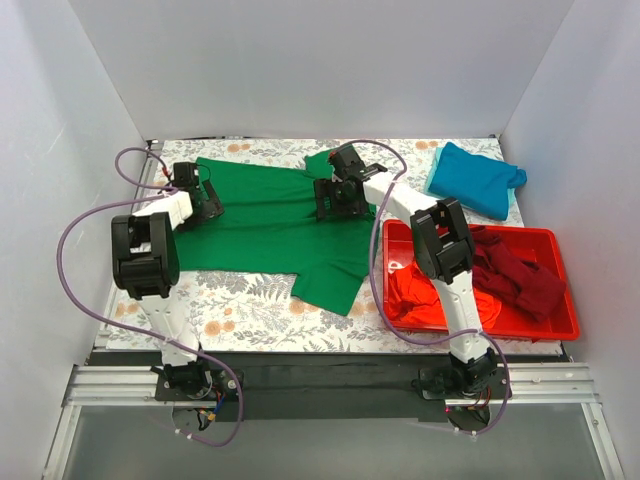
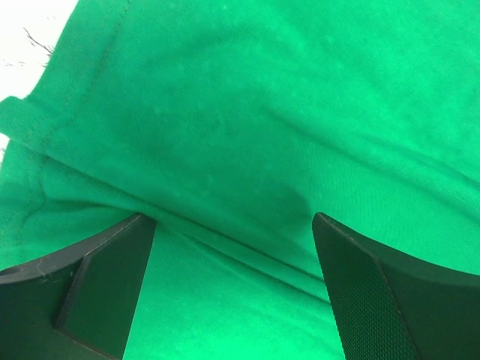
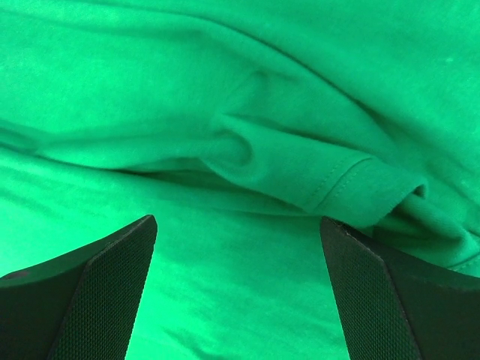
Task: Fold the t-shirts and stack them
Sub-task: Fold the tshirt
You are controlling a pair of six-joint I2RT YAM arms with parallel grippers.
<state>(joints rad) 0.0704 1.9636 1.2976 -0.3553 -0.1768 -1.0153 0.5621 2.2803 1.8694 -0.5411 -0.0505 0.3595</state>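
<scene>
Green t-shirt (image 1: 262, 228) lies spread; left gripper (image 1: 206, 202) and right gripper (image 1: 338, 206) gape empty over its creased cloth.

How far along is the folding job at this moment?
Done: the teal blue cotton t-shirt lies folded at far right. In hand: the bright green cotton t-shirt lies spread out, left end effector and right end effector open over it. Left: the orange-red t-shirt and dark maroon t-shirt sit crumpled in the red plastic tray; the teal blue one is already stacked on a light turquoise one.
</scene>
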